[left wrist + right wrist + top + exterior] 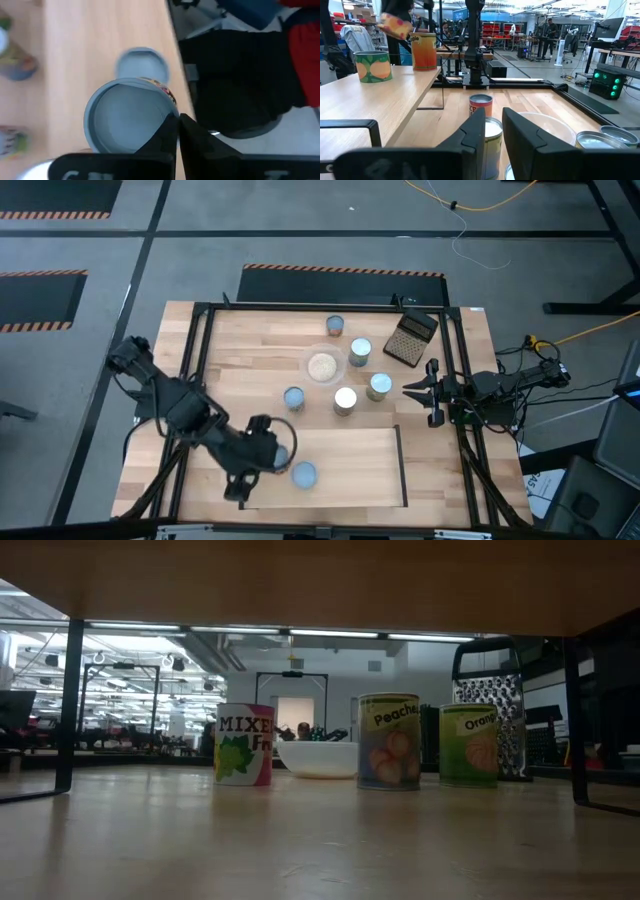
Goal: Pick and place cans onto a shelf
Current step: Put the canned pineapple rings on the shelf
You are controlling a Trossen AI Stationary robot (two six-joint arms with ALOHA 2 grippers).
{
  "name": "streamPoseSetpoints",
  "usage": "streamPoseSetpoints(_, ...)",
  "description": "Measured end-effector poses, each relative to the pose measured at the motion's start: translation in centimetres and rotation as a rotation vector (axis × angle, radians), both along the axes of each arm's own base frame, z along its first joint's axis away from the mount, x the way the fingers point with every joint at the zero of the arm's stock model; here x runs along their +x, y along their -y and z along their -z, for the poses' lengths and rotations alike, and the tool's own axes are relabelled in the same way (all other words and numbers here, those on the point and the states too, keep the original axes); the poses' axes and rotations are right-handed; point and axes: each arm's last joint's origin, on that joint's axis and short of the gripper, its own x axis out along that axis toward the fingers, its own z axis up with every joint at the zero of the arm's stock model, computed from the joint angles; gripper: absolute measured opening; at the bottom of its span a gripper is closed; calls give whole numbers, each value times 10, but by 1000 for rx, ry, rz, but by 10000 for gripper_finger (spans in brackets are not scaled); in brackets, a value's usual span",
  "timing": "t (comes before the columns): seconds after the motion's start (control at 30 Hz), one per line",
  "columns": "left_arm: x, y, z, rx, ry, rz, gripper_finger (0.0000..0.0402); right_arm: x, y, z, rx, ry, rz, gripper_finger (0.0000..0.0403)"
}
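Butcher-block worktop [250,350] inside a black frame fills the high view. The shelf [360,465] sits at its near edge, with one blue-topped can [304,474] standing on it. The left gripper [268,453] hangs over the shelf's left part with a lifted can [283,450]. Five more cans ring a bowl of grains [323,366] mid-table, and a box grater [412,338] lies toward the far right corner. The right gripper [408,390] waits at the right edge.

The low view reads labels: a mixed fruit can [244,745], a peaches can [389,740] and an orange can [468,745]. No gripper shows.

The left wrist view shows what the overhead hides: the fingers [167,132] are pressed together on the lifted can's rim.

The right wrist view shows the right gripper's fingers [470,135] slightly apart and empty. It alone shows the lifted can tilted in the air above the shelf, and two cans standing on the shelf.
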Motion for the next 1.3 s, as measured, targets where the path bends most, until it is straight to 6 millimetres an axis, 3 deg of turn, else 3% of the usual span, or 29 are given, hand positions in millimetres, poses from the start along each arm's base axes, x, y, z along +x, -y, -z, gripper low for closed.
streamPoseSetpoints(0.47, 7, 45, 41, 6, -153, 15, 0, 0, 0, 0, 0, 0, 0, 71)
streamPoseSetpoints(1.3, 13, 52, 64, 91, -238, 20, 3, 0, 0, 0, 0, 0, 0, 71)
